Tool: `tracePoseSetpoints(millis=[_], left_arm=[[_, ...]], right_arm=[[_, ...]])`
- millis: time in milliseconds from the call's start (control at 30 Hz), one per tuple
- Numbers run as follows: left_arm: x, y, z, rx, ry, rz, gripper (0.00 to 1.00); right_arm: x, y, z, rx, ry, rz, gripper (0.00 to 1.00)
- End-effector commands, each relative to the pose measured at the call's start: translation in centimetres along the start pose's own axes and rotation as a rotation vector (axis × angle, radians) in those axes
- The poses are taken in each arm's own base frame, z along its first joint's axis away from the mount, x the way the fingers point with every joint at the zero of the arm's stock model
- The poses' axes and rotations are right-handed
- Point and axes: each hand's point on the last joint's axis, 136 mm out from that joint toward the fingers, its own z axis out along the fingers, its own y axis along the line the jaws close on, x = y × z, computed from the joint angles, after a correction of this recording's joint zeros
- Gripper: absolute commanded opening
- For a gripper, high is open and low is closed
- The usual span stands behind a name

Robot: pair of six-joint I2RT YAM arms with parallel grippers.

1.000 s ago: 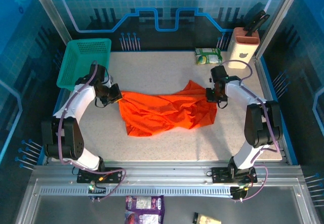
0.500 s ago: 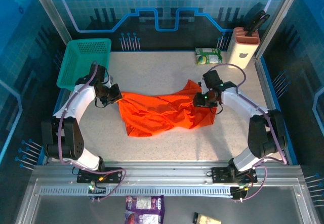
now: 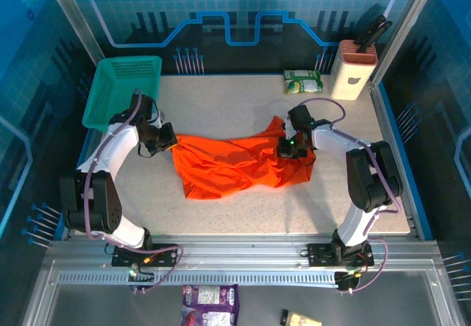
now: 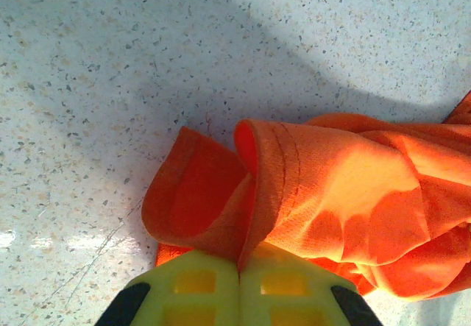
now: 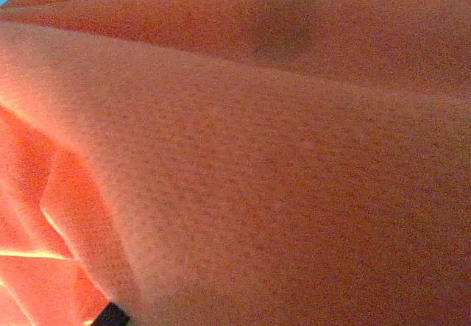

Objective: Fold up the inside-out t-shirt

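Pinching a rolled hem of the inside-out t-shirt (image 4: 324,193) between fully closed yellow fingers (image 4: 195,296), the left gripper (image 3: 168,137) anchored the crumpled garment at mid-frame, while the right gripper (image 3: 287,148), still closing and probably on cloth, though buried in orange, gripped its right side for spreading.

— Where does the t-shirt (image 3: 235,163) lie?
— In the middle of the bench (image 3: 221,101), stretched left to right between the two arms. The left end effector (image 3: 170,139) is at its left end, with cloth between its fingers. The right end effector (image 3: 287,147) sits on its rear right part.
— And behind it?
— A basket (image 3: 96,105) stands at the rear left corner. A packet (image 3: 303,82) lies rear right, and a knife block (image 3: 353,68) stands just right of it.
— In front?
— A pouch (image 3: 210,295) and a small pack (image 3: 298,317) lie below the bench's near edge, before the arm bases.
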Motion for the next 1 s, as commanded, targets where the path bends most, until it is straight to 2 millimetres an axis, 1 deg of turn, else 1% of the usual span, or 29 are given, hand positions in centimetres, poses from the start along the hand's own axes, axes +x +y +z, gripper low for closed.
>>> tracePoseSetpoints(millis=[0, 33, 100, 233, 400, 467, 533, 600, 667, 700, 800, 867, 933, 967], left_arm=[[0.2, -0.1, -0.7, 0.008, -0.015, 0.009, 0.0], [0.2, -0.2, -0.8, 0.008, -0.018, 0.01, 0.0], [0.1, -0.2, -0.9, 0.006, -0.023, 0.012, 0.0], [-0.3, -0.5, -1.4, 0.012, -0.038, 0.018, 0.0], [-0.5, -0.8, -1.7, 0.018, -0.048, 0.02, 0.0], [-0.8, -1.2, -2.2, 0.031, -0.063, 0.029, 0.0], [-1.4, -2.1, -3.4, 0.056, -0.099, 0.043, 0.0], [-2.4, -3.3, -5.1, 0.094, -0.141, 0.059, 0.0], [-3.8, -5.0, -7.5, 0.149, -0.196, 0.064, 0.0], [-4.4, -5.8, -8.8, 0.176, -0.224, 0.068, 0.0], [-6.6, -9.1, -13.4, 0.293, -0.317, 0.086, 0.0], [-7.6, -11.9, -16.7, 0.399, -0.371, 0.113, 0.0], [-8.1, -14.5, -19.3, 0.507, -0.398, 0.145, 0.0], [-8.1, -15.9, -20.6, 0.57, -0.396, 0.161, 0.0]], right_arm=[[-1.3, 1.1, -2.3, -0.008, -0.063, -0.022, 0.02], [-1.3, 1.0, -2.9, 0.005, -0.076, -0.028, 0.0], [-1.5, 0.9, -4.7, 0.03, -0.107, -0.037, 0.0], [-2.1, 1.1, -9.1, 0.06, -0.192, -0.059, 0.0], [-2.0, 2.1, -13.9, 0.042, -0.276, -0.078, 0.0], [-2.1, 2.8, -16.4, 0.031, -0.328, -0.088, 0.0], [-2.7, 3.3, -19.3, 0.036, -0.403, -0.098, 0.0], [-3.7, 3.7, -22.8, 0.051, -0.496, -0.112, 0.0], [-4.8, 4.1, -27.2, 0.075, -0.61, -0.129, 0.0], [-5.3, 4.2, -29.0, 0.089, -0.659, -0.136, 0.0], [-6.5, 4.5, -35.7, 0.157, -0.824, -0.157, 0.0], [-6.7, 4.4, -40.0, 0.218, -0.934, -0.159, 0.0], [-6.6, 4.1, -43.0, 0.267, -1.015, -0.146, 0.0], [-6.5, 3.9, -43.8, 0.282, -1.037, -0.144, 0.0]])
